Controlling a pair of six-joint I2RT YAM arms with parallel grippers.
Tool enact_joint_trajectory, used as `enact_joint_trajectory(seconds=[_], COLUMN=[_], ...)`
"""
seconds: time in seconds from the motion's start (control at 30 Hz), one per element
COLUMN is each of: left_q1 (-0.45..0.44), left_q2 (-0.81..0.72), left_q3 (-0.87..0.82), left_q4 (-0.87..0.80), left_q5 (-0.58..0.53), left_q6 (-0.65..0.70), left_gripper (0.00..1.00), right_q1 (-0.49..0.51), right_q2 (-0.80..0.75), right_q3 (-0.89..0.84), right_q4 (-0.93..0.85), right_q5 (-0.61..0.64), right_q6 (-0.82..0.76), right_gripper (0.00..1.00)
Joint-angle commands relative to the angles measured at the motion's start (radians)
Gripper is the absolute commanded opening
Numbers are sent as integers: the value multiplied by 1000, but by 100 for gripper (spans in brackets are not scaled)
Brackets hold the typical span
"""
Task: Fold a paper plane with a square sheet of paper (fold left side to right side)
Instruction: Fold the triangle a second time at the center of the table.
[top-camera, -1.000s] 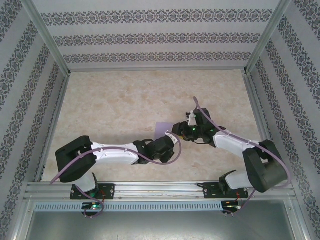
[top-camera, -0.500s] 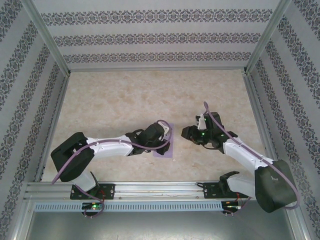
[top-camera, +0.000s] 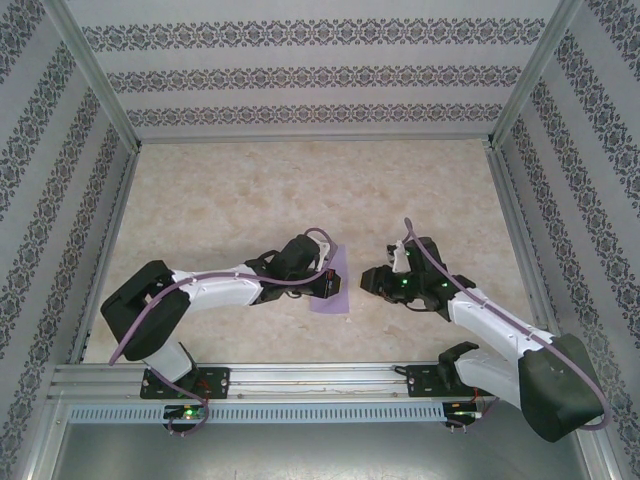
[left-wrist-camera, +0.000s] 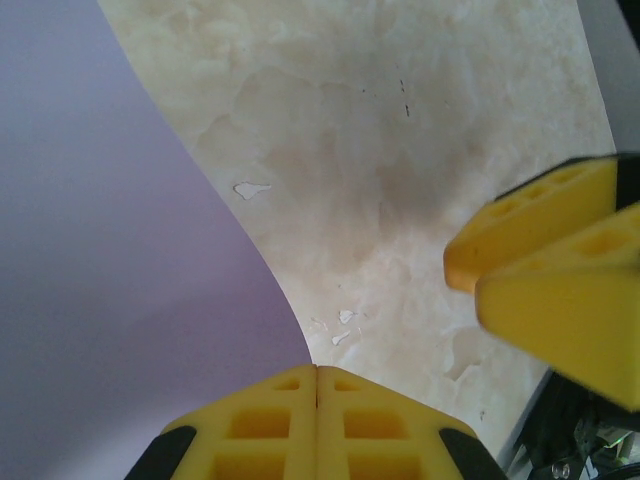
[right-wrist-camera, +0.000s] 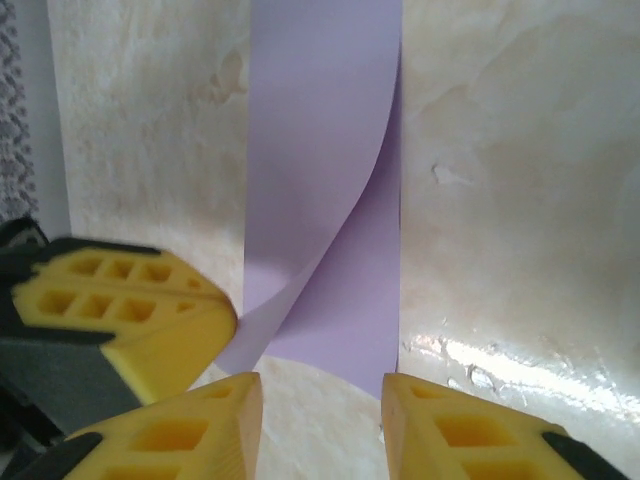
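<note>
Sheet of thin light-purple paper (right-wrist-camera: 320, 100) stretches up frame centre, dead ahead of right gripper (right-wrist-camera: 320, 425) (its 2 fingers apart, empty); left gripper (right-wrist-camera: 222, 322), fingers together, pinches its lower-left corner.

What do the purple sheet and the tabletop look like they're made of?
Purple sheet: thin matte paper, apparently; it curls over in a soft bend.
Tabletop: likely glossy marble-patterned laminate or vinyl; beige veining, a bright glare patch.

Sheet's (top-camera: 336, 303) left part hidden under left gripper (top-camera: 329, 284), top view.
</note>
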Motion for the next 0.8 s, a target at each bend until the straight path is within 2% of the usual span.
enact_joint_trajectory(seconds=[0.0, 0.2, 0.5, 0.77], left_q1=[20, 40, 55, 56], left_q2=[19, 14, -2, -11], left_q3=[11, 2, -24, -43], left_q4=[60, 73, 83, 43], left_q5=[39, 66, 73, 50], left_q6=[-47, -59, -68, -34], left_gripper=[0, 0, 0, 0], right_q1=[39, 126, 209, 248], right_q2=[8, 63, 209, 296], right_q3=[-20, -42, -34, -20], right_q4=[56, 178, 329, 337], right_q5=[-14, -9, 22, 93], right_q6=[37, 111, 157, 177], right_gripper=[27, 0, 0, 0])
